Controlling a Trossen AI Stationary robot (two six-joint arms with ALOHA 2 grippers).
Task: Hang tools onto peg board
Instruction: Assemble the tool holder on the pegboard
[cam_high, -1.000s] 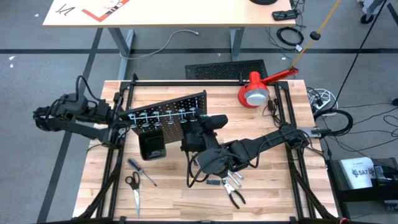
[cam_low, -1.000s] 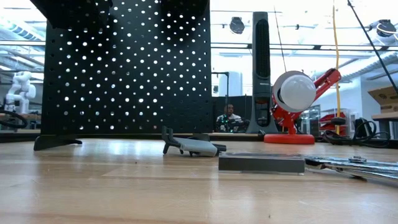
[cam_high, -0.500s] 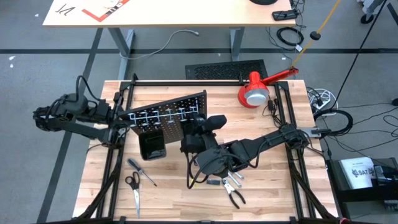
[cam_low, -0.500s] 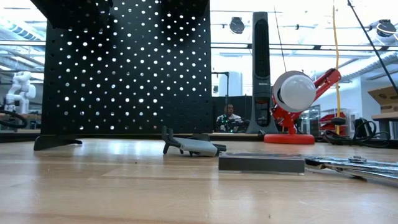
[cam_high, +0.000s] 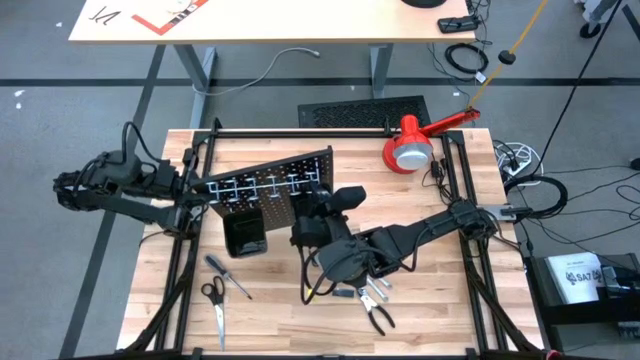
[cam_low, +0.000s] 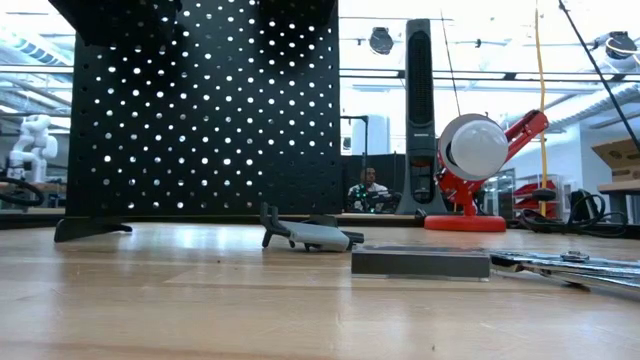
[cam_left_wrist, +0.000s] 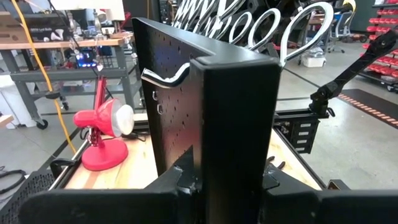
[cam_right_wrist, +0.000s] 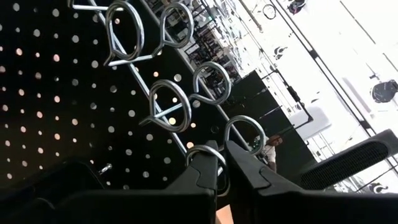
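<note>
Looking across your surface (cam_high: 450, 300) from its near edge, you had the scissors (cam_high: 214, 300) and the thin screwdriver (cam_high: 230, 277) lying flat toward the left, and the black-handled pliers (cam_high: 378, 315) lying flat toward the right beside a few small metal pieces (cam_high: 368, 292). Just past those, your right claw (cam_right_wrist: 221, 160) was at the front of the peg board (cam_high: 270, 185), its fingers (cam_right_wrist: 202, 167) drawn together right at the silver rings (cam_right_wrist: 166, 106), with one ring showing between the tips; you could not tell from these views whether that ring was actually pinched. The peg board stood upright in the middle of the surface, angled a little, with a black box bin (cam_high: 245, 232) hanging on its left part below the row of rings. Farther to the left, your left claw (cam_high: 195, 190) was clamped on the board's left edge, the dark fingers (cam_left_wrist: 180, 180) pressing the panel from both sides. Toward the far right corner stood the red-and-white lamp (cam_high: 415, 145), well apart from the board. Beyond the surface a flat black slotted panel (cam_high: 360, 112) lay on the floor, and a person (cam_low: 368, 188) sat in the room behind.
</note>
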